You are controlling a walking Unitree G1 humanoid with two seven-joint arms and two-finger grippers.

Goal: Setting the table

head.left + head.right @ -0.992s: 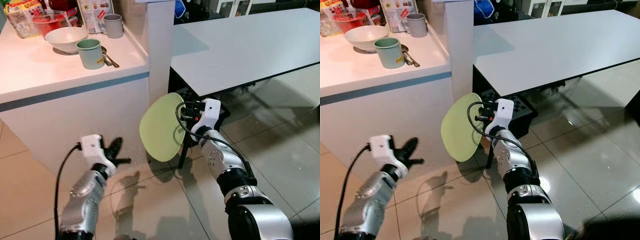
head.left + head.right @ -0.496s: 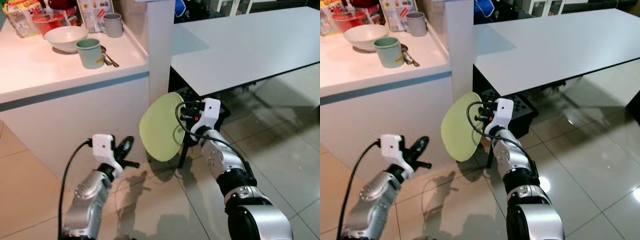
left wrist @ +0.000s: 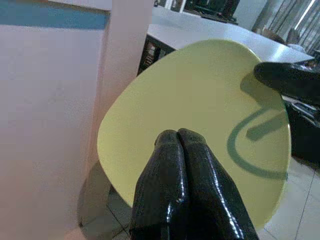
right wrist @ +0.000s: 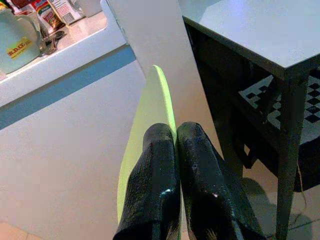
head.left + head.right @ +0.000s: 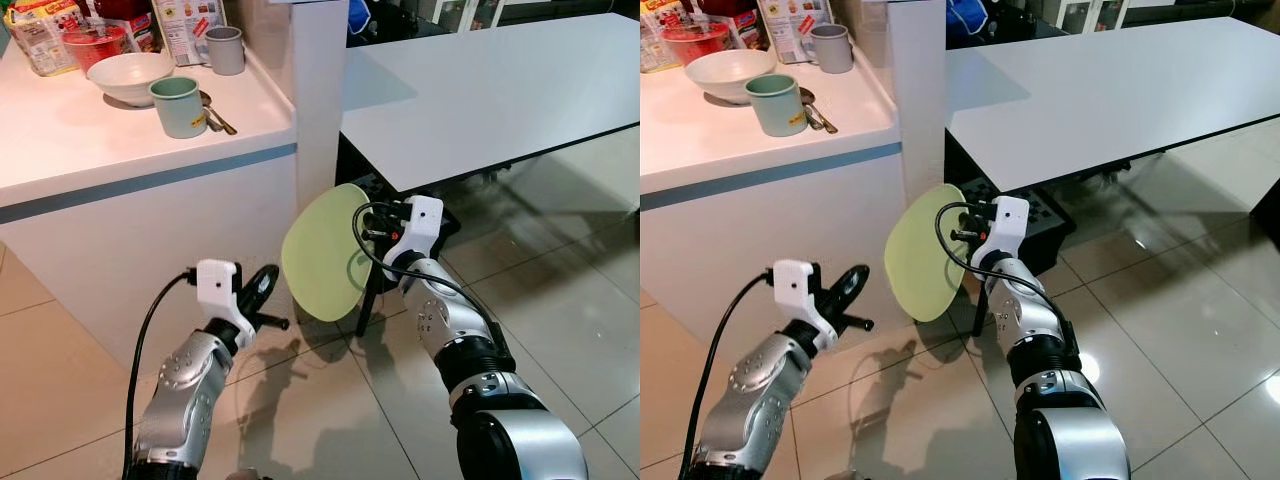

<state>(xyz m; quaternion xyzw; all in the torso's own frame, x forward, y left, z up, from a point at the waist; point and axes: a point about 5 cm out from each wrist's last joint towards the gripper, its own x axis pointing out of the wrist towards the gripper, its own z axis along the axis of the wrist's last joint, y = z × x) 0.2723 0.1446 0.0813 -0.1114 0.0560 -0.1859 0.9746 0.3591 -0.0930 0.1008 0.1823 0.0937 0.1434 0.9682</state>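
Two tools flank one plate. The left tool (image 5: pixel 268 290), fingers pressed together and empty, hangs low beside the white counter (image 5: pixel 90 130), pointing right at the plate's face. The pale green plate (image 5: pixel 325 250) stands on edge just beyond it, pinched by the right tool (image 4: pixel 175 145), well below the white table (image 5: pixel 500 80) farther right.

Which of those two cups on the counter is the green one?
The green cup is the one nearer the counter's front edge, beside the white bowl and the spoons. The other, the grey cup, stands further back by the packages.
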